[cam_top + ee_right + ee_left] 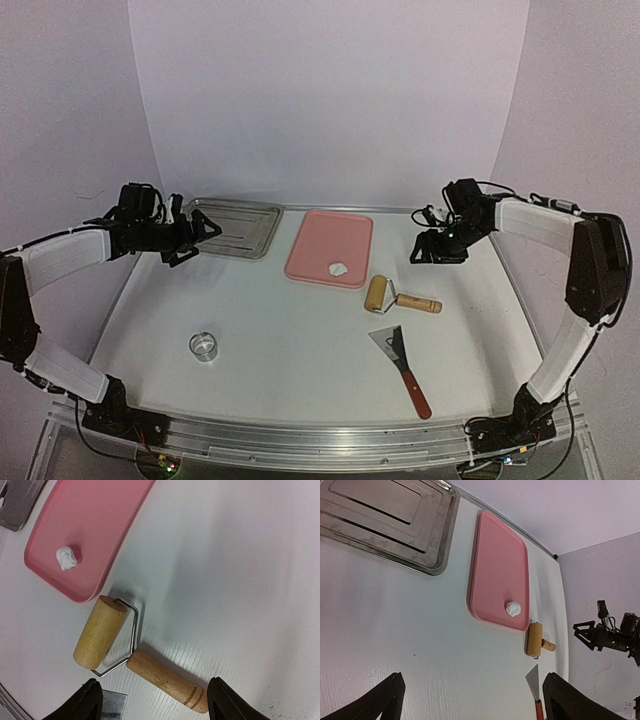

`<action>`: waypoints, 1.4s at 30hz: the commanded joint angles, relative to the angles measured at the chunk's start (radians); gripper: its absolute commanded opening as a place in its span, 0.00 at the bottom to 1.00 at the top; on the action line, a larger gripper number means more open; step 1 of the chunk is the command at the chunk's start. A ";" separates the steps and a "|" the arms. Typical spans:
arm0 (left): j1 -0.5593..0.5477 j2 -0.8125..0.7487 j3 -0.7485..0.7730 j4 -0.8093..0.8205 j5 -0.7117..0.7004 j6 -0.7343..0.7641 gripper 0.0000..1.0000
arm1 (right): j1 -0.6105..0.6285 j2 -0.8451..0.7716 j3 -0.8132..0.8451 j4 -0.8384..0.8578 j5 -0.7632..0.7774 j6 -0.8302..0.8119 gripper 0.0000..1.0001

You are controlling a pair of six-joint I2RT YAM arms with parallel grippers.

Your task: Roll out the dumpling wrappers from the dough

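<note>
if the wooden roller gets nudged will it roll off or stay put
The roller has a smooth round wooden drum lying on the flat table, so it would probably roll easily. Its handle sticks out sideways, so it likely pivots rather than travelling straight.

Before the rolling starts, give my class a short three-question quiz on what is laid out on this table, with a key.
1. True or false: the dough lump lies on the pink board.
2. Which tool lies nearest the left arm's base? A. ring cutter B. roller C. scraper
3. Short answer: what do the right arm's fingers hold?
Key: 1 true. 2 A. 3 nothing; they stand open.
</note>
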 commanded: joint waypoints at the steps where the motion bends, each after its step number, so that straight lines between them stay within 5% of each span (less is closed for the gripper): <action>1: -0.008 0.034 0.135 -0.220 0.068 -0.088 0.97 | 0.054 0.094 0.107 -0.192 0.011 -0.103 0.71; 9: -0.009 0.050 0.249 -0.404 0.083 -0.090 0.97 | 0.097 0.142 0.100 -0.279 0.055 -0.165 0.72; 27: -0.010 -0.035 0.167 -0.349 0.039 -0.173 0.98 | 0.098 0.298 0.076 -0.236 0.224 -0.252 0.75; 42: -0.021 0.047 0.189 -0.305 0.102 -0.192 0.97 | 0.115 0.260 -0.007 -0.146 0.156 -0.214 0.45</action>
